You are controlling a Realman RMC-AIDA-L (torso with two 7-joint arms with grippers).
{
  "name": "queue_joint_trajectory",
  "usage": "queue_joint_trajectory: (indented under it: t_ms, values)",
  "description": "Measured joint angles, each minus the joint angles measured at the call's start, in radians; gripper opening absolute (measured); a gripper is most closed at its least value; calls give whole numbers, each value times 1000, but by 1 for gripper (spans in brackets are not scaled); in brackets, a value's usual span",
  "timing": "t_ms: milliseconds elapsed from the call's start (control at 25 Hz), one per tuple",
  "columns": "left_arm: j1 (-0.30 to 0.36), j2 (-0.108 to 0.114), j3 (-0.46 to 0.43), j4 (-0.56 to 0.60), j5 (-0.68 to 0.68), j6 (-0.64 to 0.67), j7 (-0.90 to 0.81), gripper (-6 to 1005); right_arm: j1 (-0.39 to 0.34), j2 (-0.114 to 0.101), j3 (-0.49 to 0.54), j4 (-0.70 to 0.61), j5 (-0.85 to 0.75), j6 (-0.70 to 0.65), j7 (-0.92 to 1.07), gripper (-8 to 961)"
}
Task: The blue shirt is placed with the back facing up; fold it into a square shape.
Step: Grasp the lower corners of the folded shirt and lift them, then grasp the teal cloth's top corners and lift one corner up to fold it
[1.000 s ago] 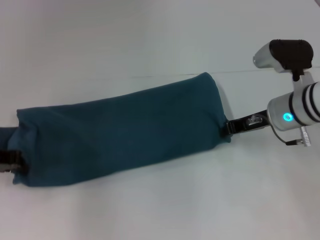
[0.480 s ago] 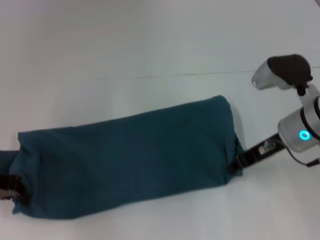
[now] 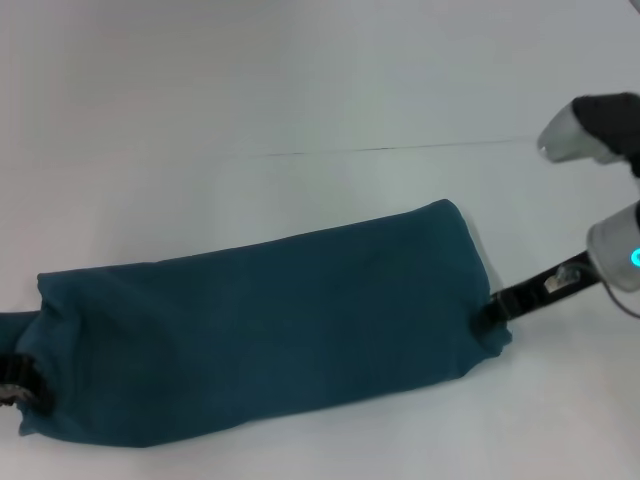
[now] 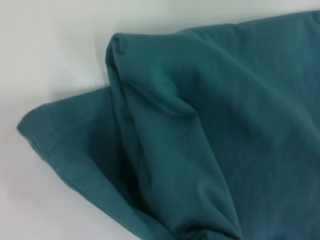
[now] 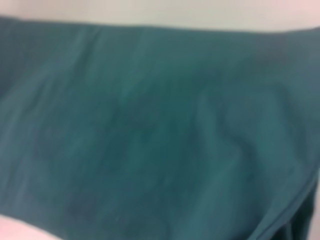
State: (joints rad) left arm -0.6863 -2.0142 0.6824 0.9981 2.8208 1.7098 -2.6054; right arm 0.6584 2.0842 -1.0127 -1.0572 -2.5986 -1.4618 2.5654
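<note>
The blue shirt (image 3: 270,330) lies as a long folded band across the white table, its plain side up. My right gripper (image 3: 490,318) is at the band's right end, opening at the lower corner of the fabric. At the frame's far left my left gripper (image 3: 15,385) shows only as a dark piece, clamped on the shirt's left end where the cloth bunches. In the left wrist view the shirt (image 4: 210,125) shows a folded edge and a loose hemmed flap. The shirt (image 5: 150,125) fills the right wrist view.
The white table (image 3: 300,80) stretches behind and in front of the shirt, with a thin seam line (image 3: 400,149) running across it. My right arm's silver wrist with a lit blue ring (image 3: 620,255) hangs at the right edge.
The whole band of shirt has slid toward the near edge. My right arm has drawn back to the right with the end in its grip, and the left end has stayed at the far left.
</note>
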Motion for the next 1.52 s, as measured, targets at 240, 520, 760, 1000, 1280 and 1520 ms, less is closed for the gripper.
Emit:
queue_joint_trajectory:
  t_ms: [240, 520, 760, 1000, 1280, 1520]
  values:
    - [-5, 7, -20, 1, -1, 10, 5, 111, -12, -16, 97, -96, 6, -45, -25, 274]
    - [-25, 25, -70, 4, -30, 69, 23, 112, -33, -4, 198, -219, 87, -94, -116, 472]
    - [-64, 57, -156, 5, -99, 147, 28, 112, -104, 13, 172, -151, 419, -11, -318, 609]
    - [-102, 83, -193, 0, -157, 185, 19, 111, -138, 12, 132, 155, 733, 168, -705, 510]
    - [-150, 102, -220, -16, -218, 193, 0, 111, -87, 17, 118, 528, 959, 281, -1260, 123]
    - [-206, 131, -244, -57, -348, 191, -40, 112, -3, 24, 107, 747, 1042, 355, -1541, -2]
